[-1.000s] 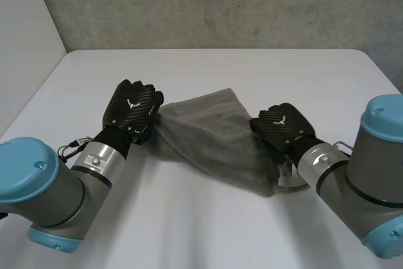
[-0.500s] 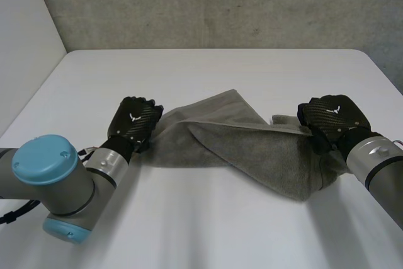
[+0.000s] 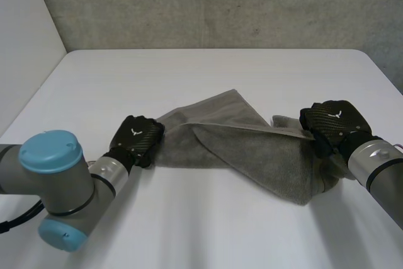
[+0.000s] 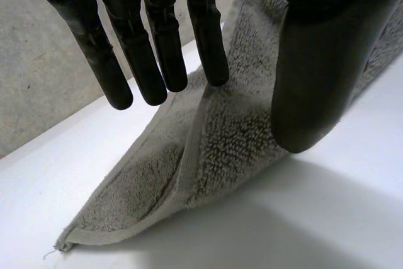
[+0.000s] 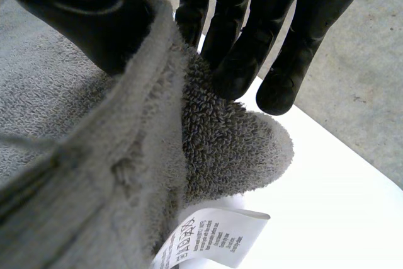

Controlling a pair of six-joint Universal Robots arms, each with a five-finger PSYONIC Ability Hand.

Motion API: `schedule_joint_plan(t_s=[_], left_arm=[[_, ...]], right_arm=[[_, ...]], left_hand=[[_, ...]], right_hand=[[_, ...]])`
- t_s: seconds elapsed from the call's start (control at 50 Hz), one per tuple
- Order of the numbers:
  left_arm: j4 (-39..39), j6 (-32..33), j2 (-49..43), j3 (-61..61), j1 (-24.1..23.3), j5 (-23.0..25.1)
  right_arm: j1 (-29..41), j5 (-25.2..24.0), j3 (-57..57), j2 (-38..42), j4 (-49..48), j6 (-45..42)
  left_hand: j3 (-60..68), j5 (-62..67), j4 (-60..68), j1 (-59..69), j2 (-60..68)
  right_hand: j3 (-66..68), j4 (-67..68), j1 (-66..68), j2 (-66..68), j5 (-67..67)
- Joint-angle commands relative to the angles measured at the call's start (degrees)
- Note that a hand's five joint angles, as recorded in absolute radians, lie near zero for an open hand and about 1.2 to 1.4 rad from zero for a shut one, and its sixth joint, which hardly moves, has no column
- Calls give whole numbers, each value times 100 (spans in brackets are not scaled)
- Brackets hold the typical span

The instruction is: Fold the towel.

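Note:
A grey towel (image 3: 252, 149) lies bunched and stretched across the middle of the white table (image 3: 208, 74). My left hand (image 3: 137, 138) rests at the towel's left end. In the left wrist view its fingers (image 4: 157, 61) are straight and stand apart from the thumb (image 4: 315, 80), above a folded towel corner (image 4: 214, 149) lying flat on the table. My right hand (image 3: 334, 123) is at the towel's right end. In the right wrist view its fingers (image 5: 239, 48) and thumb pinch a thick bunch of towel (image 5: 94, 174), and a white care label (image 5: 211, 234) hangs below it.
A grey concrete wall (image 3: 220, 4) rises behind the table's far edge. A pale wall (image 3: 25, 42) stands at the far left. Bare tabletop stretches in front of the towel (image 3: 208, 231) and behind it.
My right hand has pulled the towel's right end out to the right, stretching the cloth. My left hand has moved down toward the table and its fingers have straightened off the cloth.

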Motion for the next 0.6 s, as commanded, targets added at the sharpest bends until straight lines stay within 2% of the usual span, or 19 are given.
schedule_joint_plan(t_s=[0.02,0.4,0.6], left_arm=[[-3,4,-397,397,7,-36],[-38,-4,-441,599,77,-687],[-231,4,-441,581,103,-713]], right_arm=[[3,0,19,-1,1,0],[29,9,71,78,-70,0],[38,18,71,78,-79,0]], left_hand=[[-195,29,-147,-57,-131],[-330,-105,-281,-192,-266],[5,229,53,143,69]], right_hand=[[423,374,431,503,445],[423,374,431,503,445],[423,374,431,503,445]])
